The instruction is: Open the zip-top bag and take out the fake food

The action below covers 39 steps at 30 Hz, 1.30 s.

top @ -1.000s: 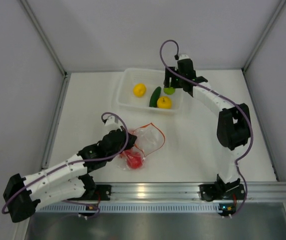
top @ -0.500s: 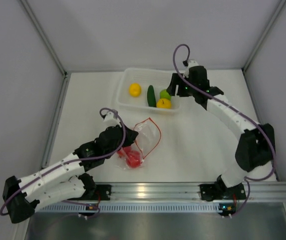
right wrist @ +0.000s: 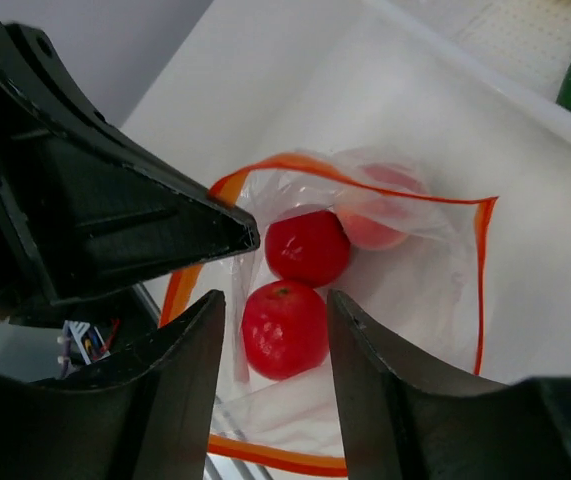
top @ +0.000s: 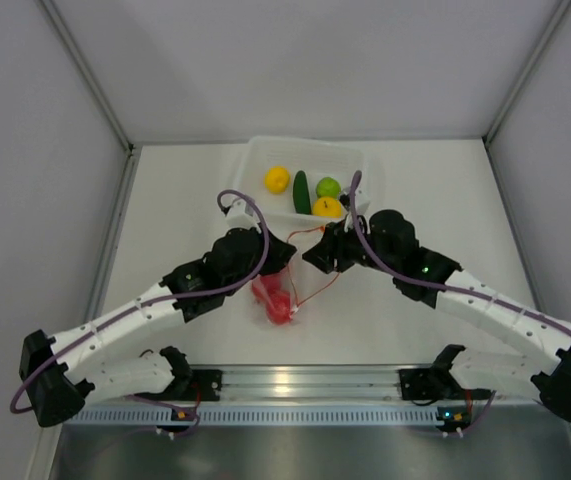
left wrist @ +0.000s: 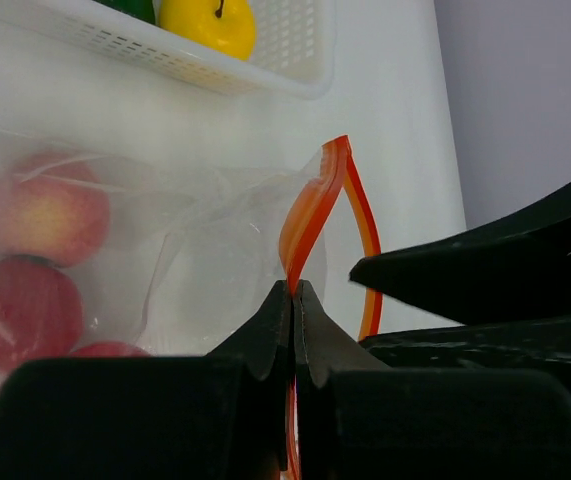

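Note:
The zip-top bag (top: 287, 285) hangs in front of the basket with its mouth held open. My left gripper (left wrist: 293, 290) is shut on the orange-red zip strip (left wrist: 310, 215) and holds that edge up. In the right wrist view, two red fruits (right wrist: 285, 328) and a pink one (right wrist: 377, 230) of the fake food lie inside the bag. My right gripper (right wrist: 277, 310) hangs open just over the bag's mouth, its fingers up by the rim, well away from the red fruits. Its fingers (left wrist: 485, 270) show close beside the strip in the left wrist view.
A translucent white basket (top: 255, 165) stands behind the bag. It holds two yellow fruits (top: 277, 179), a dark green cucumber (top: 301, 191) and a light-green fruit (top: 328, 187). White walls close the table on three sides.
My right arm has swung from the basket over to the bag's mouth, and its jaws have narrowed. My left gripper has lifted the zip strip toward the basket.

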Tool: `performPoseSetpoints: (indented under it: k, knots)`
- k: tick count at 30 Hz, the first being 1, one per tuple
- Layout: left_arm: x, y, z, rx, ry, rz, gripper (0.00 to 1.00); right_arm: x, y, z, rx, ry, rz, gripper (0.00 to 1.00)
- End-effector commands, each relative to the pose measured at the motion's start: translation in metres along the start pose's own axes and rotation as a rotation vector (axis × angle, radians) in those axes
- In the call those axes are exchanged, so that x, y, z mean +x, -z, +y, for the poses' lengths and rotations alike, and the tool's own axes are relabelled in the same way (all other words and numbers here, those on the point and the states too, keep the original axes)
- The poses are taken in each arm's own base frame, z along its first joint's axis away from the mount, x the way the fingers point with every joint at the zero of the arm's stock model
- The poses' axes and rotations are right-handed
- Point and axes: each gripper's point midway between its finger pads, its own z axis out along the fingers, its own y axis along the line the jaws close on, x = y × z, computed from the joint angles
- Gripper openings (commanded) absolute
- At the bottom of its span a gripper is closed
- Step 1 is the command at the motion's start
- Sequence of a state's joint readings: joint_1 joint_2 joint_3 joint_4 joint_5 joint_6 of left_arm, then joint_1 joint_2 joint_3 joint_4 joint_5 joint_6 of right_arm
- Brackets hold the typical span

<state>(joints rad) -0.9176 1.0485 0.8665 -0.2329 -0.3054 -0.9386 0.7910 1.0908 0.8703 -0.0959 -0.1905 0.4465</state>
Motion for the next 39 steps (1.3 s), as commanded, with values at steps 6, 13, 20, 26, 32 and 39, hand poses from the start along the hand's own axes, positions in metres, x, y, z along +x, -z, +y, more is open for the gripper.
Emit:
performPoseSetpoints:
  k: [6,13,20,26,32,39]
  knots:
    - [-0.027,0.016,-0.070,0.220,0.085,-0.041,0.00,-0.004,-0.004,-0.028,0.204,-0.041,-0.108,0.35]
    - [-0.016,0.012,-0.090,0.288,0.113,-0.008,0.00,0.002,-0.009,-0.039,0.283,-0.036,-0.093,0.31]
    - [-0.020,0.014,-0.086,0.275,0.125,-0.041,0.00,0.033,0.002,-0.090,0.536,0.015,-0.015,0.31]
    - [-0.018,0.014,-0.066,0.232,0.129,-0.071,0.00,0.036,0.034,-0.126,0.730,0.084,-0.018,0.30]
    - [-0.013,0.013,-0.050,0.196,0.121,-0.082,0.00,0.022,0.088,-0.168,1.038,0.216,0.003,0.28]
    - [-0.001,0.006,-0.046,0.185,0.105,-0.045,0.00,-0.016,0.140,-0.173,1.198,0.298,0.004,0.26]
